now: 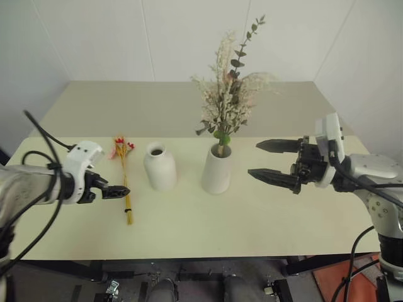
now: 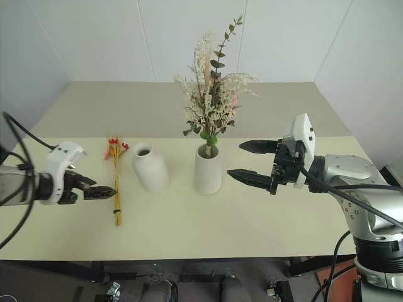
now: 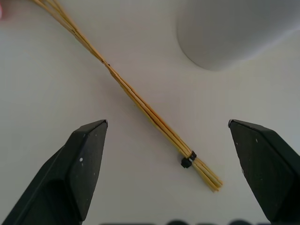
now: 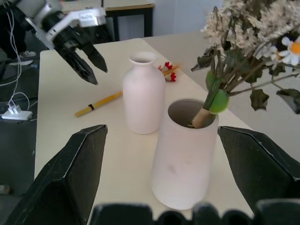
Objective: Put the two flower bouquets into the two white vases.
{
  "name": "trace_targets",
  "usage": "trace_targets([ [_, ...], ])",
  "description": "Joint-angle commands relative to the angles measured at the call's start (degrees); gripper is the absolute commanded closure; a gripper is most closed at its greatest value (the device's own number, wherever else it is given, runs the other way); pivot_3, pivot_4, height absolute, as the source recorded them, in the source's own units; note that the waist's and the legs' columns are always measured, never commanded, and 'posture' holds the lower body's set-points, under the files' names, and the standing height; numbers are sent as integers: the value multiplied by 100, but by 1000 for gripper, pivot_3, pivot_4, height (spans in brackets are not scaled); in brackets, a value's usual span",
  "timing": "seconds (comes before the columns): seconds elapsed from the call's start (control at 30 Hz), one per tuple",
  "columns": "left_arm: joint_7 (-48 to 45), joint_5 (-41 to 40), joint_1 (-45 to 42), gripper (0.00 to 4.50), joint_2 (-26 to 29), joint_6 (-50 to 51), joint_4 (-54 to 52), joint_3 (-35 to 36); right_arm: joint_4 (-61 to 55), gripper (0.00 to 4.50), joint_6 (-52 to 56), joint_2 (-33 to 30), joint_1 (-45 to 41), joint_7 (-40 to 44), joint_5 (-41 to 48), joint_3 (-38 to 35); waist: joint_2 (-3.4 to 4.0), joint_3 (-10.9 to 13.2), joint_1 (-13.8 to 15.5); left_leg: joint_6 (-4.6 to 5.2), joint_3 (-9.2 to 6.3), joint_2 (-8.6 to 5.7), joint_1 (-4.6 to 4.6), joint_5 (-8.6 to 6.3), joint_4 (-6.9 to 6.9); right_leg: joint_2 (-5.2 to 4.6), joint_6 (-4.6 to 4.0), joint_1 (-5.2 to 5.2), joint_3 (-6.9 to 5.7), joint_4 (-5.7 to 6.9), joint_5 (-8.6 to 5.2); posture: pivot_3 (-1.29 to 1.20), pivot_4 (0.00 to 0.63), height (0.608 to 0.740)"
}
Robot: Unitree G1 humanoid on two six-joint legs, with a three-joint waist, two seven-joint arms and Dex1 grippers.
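The right claw (image 4: 161,154) stands wide apart, its two black fingers (image 4: 70,178) framing the tapered wide-mouthed vase (image 4: 183,159), which stands upright on the pale worktop (image 4: 61,93) between them without touching either. The bushy bouquet (image 4: 253,42) sits in that vase, its green stem leaning against the rim toward 2 o'clock, cream and pale blooms spreading above. At 10 o'clock from it, just beside and apart, stands the bottle-shaped vase (image 4: 143,93), empty at the mouth. Behind that lies the thin yellow-orange bundle (image 4: 101,102) flat on the worktop, its red blooms peeking out at the bottle's 2 o'clock. The left claw (image 4: 89,58), fingers apart, hovers above the bundle's tied end.
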Motion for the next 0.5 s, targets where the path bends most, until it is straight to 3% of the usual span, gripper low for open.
trace_targets([
  [0.03,680,680,-336,0,-476,163,632,-491,-43,46,-187,-69,-170,214,93,-63,-3,-1,-6,0,-1,1,-5,0,0,1,0,-3,0,0,1,0,150,740],
  [0.1,798,914,-495,0,-623,165,897,-724,-72,46,-162,-69,-178,219,111,-87,-4,-2,15,0,-2,0,-2,0,0,0,-1,0,-1,1,0,0,150,740],
  [0.2,906,1178,-652,602,-776,4,1163,-835,-91,0,-170,-109,-168,240,139,-173,-1,-4,6,0,-2,-1,6,0,0,-2,-1,5,0,3,1,0,150,740],
  [0.5,889,1499,-926,3593,-786,-205,1296,-636,-144,0,-189,-177,-81,262,106,-224,2,-6,6,0,-2,-2,4,0,1,-2,-1,3,2,6,1,0,150,740],
])
